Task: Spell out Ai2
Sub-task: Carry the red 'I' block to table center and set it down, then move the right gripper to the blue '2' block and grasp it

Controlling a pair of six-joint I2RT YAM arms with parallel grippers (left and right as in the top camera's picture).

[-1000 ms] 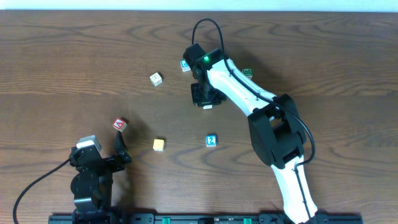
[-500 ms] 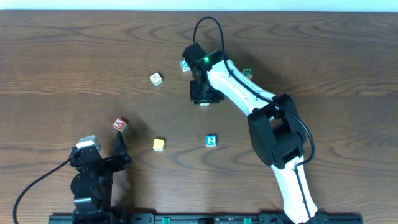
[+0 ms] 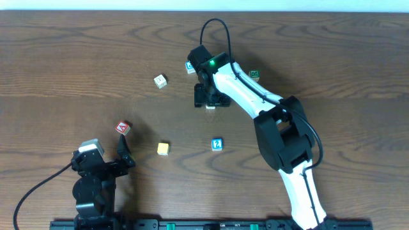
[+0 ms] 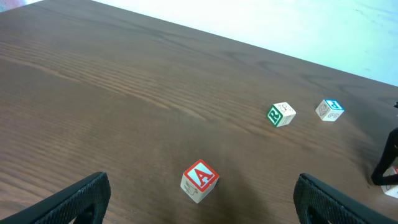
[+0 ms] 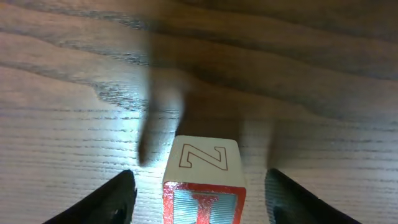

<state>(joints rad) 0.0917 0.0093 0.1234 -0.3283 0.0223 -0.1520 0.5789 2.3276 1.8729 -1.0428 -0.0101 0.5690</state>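
The dark wooden worktop (image 3: 64, 57) carries everything. The white right arm (image 3: 255, 99) reaches toward 12 o'clock of centre. Its right tool (image 3: 209, 99) stands with jaws apart, one either side of the I block (image 5: 204, 180), with a gap showing on both sides. The left tool (image 3: 121, 156) sits at 7 o'clock, also spread wide and holding nothing.

The A block (image 3: 123, 128) lies at 8 o'clock and the 2 block (image 3: 217, 144) near 6 o'clock, well apart from each other. A yellow block (image 3: 163, 149) lies between them.

Risks, as I judge them:
- An off-centre closure could twist or skid the I block.
- Its top face reads the red I (the Z is on the side), so set down on another face it would spell wrongly.

The overhead view hides that block almost wholly under the tool, and only the right wrist view shows its letters. The left wrist view reads the A plainly but misses the 2 block entirely.
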